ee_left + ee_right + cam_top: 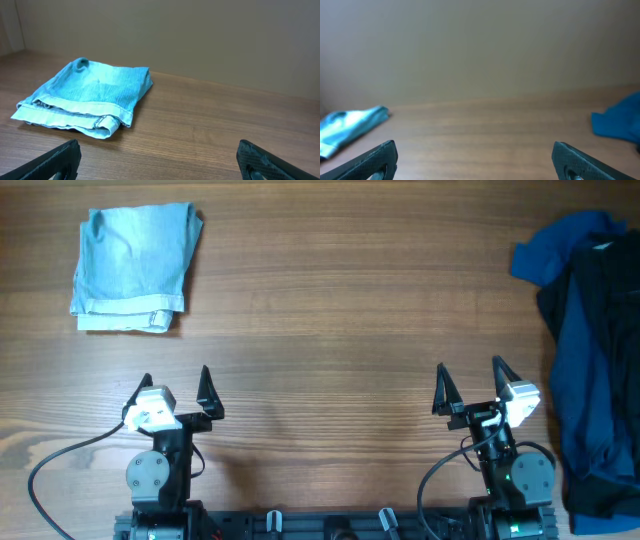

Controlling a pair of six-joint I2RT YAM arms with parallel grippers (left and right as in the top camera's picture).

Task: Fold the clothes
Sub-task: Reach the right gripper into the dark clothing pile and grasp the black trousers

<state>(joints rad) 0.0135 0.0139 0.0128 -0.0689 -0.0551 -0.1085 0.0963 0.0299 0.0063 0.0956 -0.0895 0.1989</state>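
A pale blue garment (135, 268) lies folded flat at the far left of the table, and it also shows in the left wrist view (90, 95) and at the left edge of the right wrist view (350, 125). A rumpled heap of dark blue and black clothes (590, 350) lies along the right edge, with a blue corner (620, 120) of the heap visible. My left gripper (175, 380) (157, 150) hangs open and empty near the front edge, well short of the folded garment. My right gripper (469, 370) (474, 150) is open and empty too, to the left of the heap.
The wooden table (340, 300) stretches bare between the folded garment and the heap. Both arm bases and their cables sit at the front edge. A plain wall rises behind the table's far edge.
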